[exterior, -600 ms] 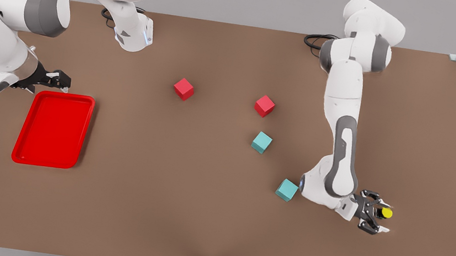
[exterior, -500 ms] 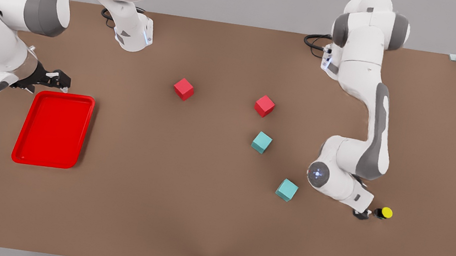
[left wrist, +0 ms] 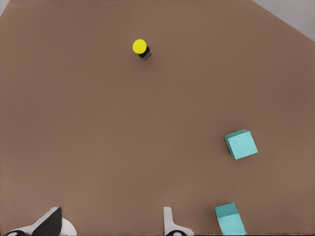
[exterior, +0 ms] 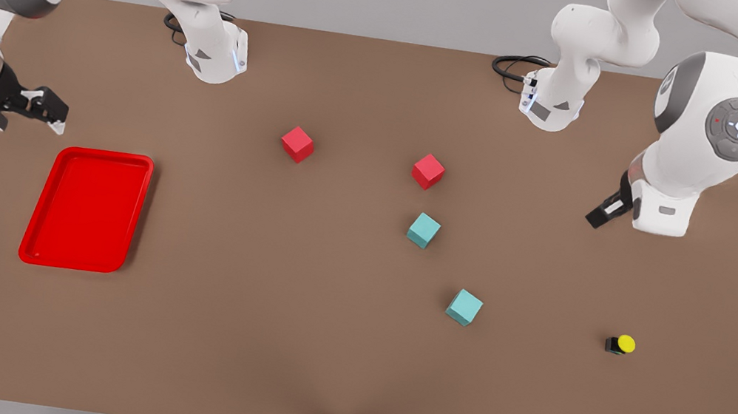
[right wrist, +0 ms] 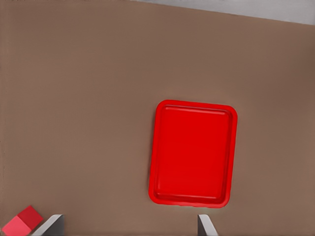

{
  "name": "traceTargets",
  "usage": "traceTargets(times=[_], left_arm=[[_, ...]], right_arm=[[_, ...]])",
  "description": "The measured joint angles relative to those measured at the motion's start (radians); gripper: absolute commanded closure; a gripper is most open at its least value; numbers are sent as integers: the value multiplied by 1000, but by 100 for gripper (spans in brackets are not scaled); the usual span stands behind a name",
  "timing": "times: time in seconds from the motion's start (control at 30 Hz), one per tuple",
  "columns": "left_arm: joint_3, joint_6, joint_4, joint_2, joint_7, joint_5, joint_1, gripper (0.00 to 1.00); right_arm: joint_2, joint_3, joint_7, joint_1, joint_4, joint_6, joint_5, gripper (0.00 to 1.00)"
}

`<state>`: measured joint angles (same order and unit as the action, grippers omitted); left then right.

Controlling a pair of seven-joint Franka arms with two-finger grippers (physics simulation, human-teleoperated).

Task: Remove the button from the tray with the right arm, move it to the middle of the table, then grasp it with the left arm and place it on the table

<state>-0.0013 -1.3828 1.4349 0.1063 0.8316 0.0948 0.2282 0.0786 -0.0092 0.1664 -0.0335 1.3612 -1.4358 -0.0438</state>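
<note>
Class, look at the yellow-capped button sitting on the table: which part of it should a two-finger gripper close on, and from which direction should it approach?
Grip the button by its dark boxy base, coming down from above. The base probably offers flat opposite sides for the fingers, while the round yellow cap would likely slip. It lies alone on the table, apart from the nearest teal cube, so a descent looks unobstructed.

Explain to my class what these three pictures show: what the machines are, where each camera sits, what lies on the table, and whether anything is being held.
Two white robot arms work over a brown table. The front view looks down from above; the other two cameras ride on the wrists.

The left gripper, at the front view's right, looks down on the button, which has a yellow cap and sits on the table, and on two teal cubes.

The right gripper, at the front view's left, hangs near the red tray, which has nothing in it. Two red cubes lie mid-table.

Both grippers' fingers are open and hold nothing.
</note>
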Motion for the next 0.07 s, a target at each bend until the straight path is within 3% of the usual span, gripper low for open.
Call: traceTargets(times=[0.07], left_arm=[[0, 2, 0, 0, -93, 3, 8, 0]], right_arm=[[4, 1, -1, 17, -3, 2, 1, 0]])
